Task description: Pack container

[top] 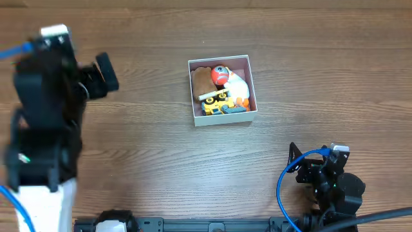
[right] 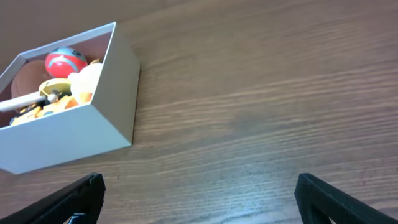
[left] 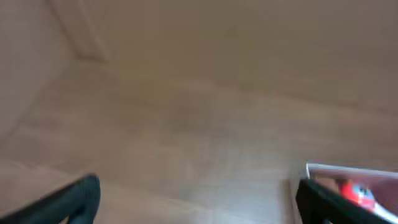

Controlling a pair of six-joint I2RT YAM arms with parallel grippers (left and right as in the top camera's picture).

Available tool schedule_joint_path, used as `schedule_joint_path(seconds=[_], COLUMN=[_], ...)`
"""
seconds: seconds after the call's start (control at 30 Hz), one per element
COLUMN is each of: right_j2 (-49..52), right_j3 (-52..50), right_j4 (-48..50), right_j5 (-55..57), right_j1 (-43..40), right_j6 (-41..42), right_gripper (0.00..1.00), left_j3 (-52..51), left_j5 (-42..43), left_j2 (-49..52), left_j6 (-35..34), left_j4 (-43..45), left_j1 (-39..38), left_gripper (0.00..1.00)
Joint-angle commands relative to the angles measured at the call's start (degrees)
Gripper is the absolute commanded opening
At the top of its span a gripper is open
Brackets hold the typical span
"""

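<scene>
The container, a square white-walled box, sits at the table's middle. It holds several toys: a red ball, a brown piece, a white and orange toy and a yellow vehicle. In the right wrist view the container is at upper left. In the blurred left wrist view its rim shows at lower right. My left gripper is open and empty, raised at the far left of the table. My right gripper is open and empty near the front right.
The wooden table stretches around the box. My left arm stands tall at the left edge. My right arm with a blue cable is folded at the front right.
</scene>
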Motion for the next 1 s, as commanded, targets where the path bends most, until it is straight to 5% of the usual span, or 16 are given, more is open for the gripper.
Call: schedule_joint_path(seconds=[0.0,0.13,0.37,0.97], right_j2=[-0.63,-0.63,-0.63,-0.63], right_j3=[-0.17,-0.17,-0.17,-0.17], right_j4=[0.17,0.17,0.17,0.17], right_j5=[0.13,0.13,0.13,0.13], right_j1=[0.28,0.28,0.28,0.28], right_j6=[-0.02,-0.04,-0.02,-0.02], right_gripper=[1.00,1.00,1.00,1.00], left_j3=[-22.56,-43.41,-62.58,-72.81], left_j5=[1.27,1.51,2.86,4.02], left_j2=[-14.14,-30.01,-50.80,-61.00], left_j6=[0.09,-0.04,-0.35,-2.73], left_j4=[10.71,19.43,19.76,22.34], left_j1=[0.24,0.24,0.24,0.13], left_gripper=[1.00,1.00,1.00,1.00])
